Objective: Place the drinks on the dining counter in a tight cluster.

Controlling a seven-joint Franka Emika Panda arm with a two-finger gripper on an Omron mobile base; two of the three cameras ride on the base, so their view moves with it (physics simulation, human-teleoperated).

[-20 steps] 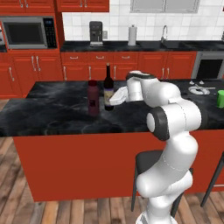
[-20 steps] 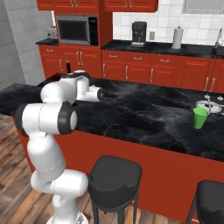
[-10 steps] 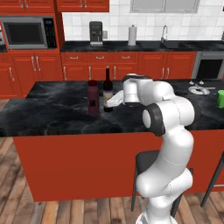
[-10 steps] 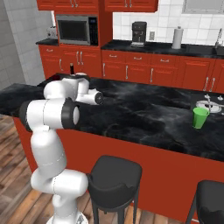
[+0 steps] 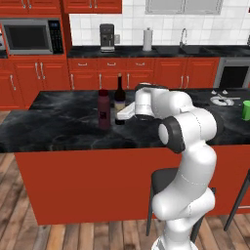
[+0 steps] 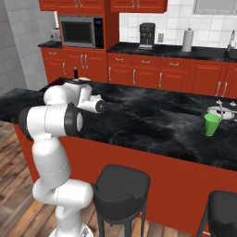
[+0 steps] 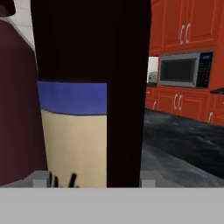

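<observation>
Glass fills my hand camera: the tall dark wine bottle with its pale, blue-banded label (image 7: pixel 89 109) stands right between the two grey finger pads (image 7: pixel 40 177), one on each side of its base. From that I judge the gripper (image 5: pixel 123 113) closed around the wine bottle's lower body, jaws partway in, though I cannot see the contact itself clearly enough to swear it is firm. Just beside it, on the left of the hand view, is the shorter maroon bottle with a red cap (image 7: pixel 17 105). In the left base view the maroon bottle (image 5: pixel 103 109) stands upright on the long black-marble dining counter (image 5: pixel 63 122), with the wine bottle (image 5: pixel 119 100) close to its right, a narrow gap between them as far as I can tell. I cannot find the small clear water bottle from here.

My worry is the maroon bottle. If I slide the wine bottle closer while gripping it this low, a tall thing like that may tip at the neck and knock its neighbour over. Opening the jaws could also nudge the maroon bottle, since the left pad sits near it. Farther along the counter stands a small green cup (image 6: pixel 212 124), well apart, and beyond it the red cabinets with a microwave (image 7: pixel 183 70).
</observation>
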